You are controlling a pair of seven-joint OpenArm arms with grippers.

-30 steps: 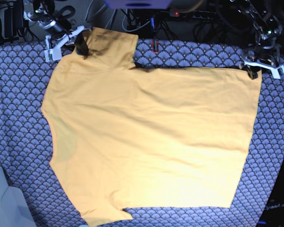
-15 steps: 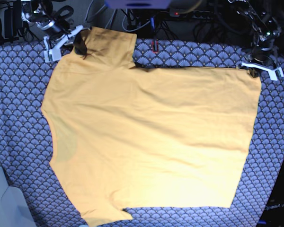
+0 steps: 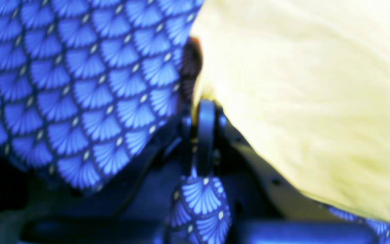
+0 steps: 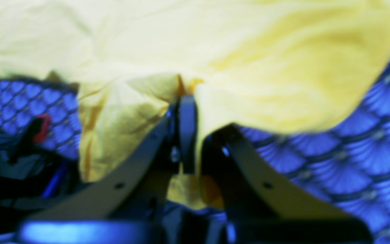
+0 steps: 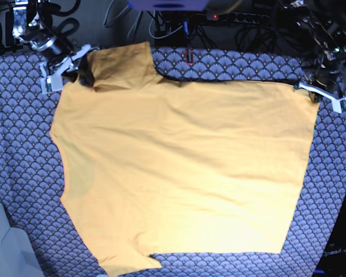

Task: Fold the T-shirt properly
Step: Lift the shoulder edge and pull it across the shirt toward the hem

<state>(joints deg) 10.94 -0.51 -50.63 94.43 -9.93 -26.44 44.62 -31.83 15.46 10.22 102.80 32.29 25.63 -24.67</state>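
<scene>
Base view shows the plain yellow-orange short-sleeved cotton T-shirt [image 5: 184, 173] spread flat on the blue-grey scallop-patterned cloth [image 5: 23, 167] that covers the tabletop. Its long axis runs from 9 o'clock to 3 o'clock: the neck and shoulder end points toward 9 o'clock, the straight hem toward 3 o'clock. One sleeve sticks out at 11 o'clock, the other at 7 o'clock near the lower edge of the picture. A tangle of dark cables [image 5: 173, 23] lies beyond the cloth at 12 o'clock.

At 11 o'clock the right pincer [image 5: 83, 72] sits at the shoulder, where the upper sleeve joins the body, with the sleeve fabric bunched and shadowed around it. The right wrist view shows its dark fingers [image 4: 186, 128] pressed together on a gathered fold of yellow fabric [image 4: 195, 54], so it is pinching the T-shirt at that shoulder.

At 2 o'clock the left pincer [image 5: 309, 91] meets the far hem corner of the T-shirt, its white frame angled toward 4 o'clock. In the left wrist view its fingers [image 3: 206, 132] are pressed together right at the border between the yellow fabric [image 3: 300, 95] and the patterned cloth [image 3: 80, 88]. That picture is blurred, and whether the pinch holds the shirt corner, the cloth beneath, or both cannot be told.
</scene>
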